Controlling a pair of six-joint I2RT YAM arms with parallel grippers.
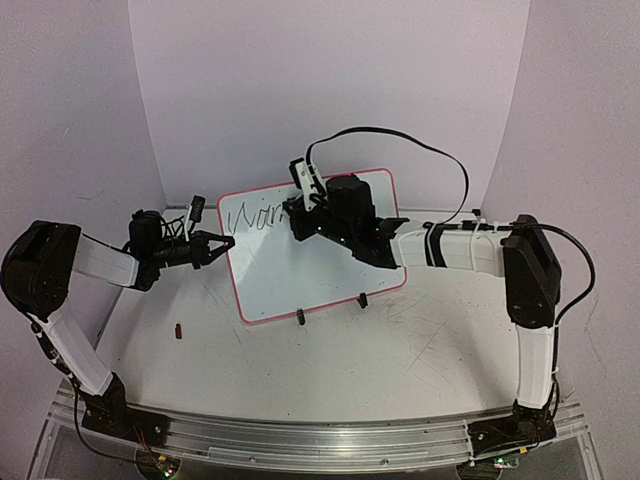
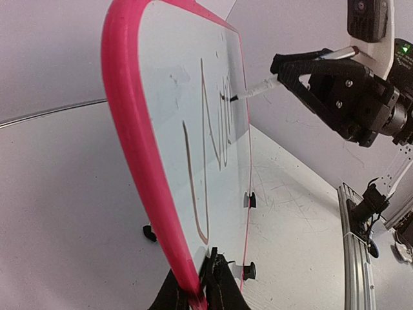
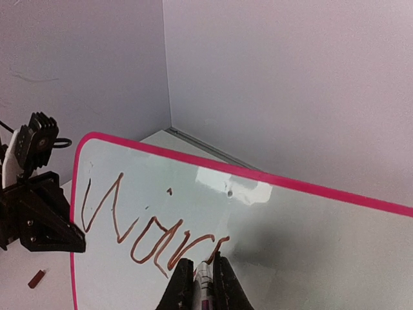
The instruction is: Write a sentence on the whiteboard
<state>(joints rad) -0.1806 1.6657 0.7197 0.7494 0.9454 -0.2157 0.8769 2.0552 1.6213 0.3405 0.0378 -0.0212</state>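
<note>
On the scratched grey table (image 1: 400, 350), a small dark-red piece (image 1: 178, 330) lies near the left arm, apart from the board. Behind it, mid-table, the whiteboard (image 1: 320, 270) stands on its two black clip feet (image 1: 298, 318), a white rectangle with rounded corners and a thin pink-red frame, angled so its right end sits farther back. The left gripper (image 1: 225, 243) is clamped on the frame at the board's left edge, jaws closed over the rim, as the left wrist view shows from below. The sentence (image 3: 155, 239) so far is one line of dark reddish-brown cursive across the upper left, roughly "Warr". The right gripper (image 3: 201, 268) is closed on a marker (image 2: 261, 86), whose tip touches the board at the end of the last stroke. Pale lilac walls (image 1: 330, 80) stand behind
</note>
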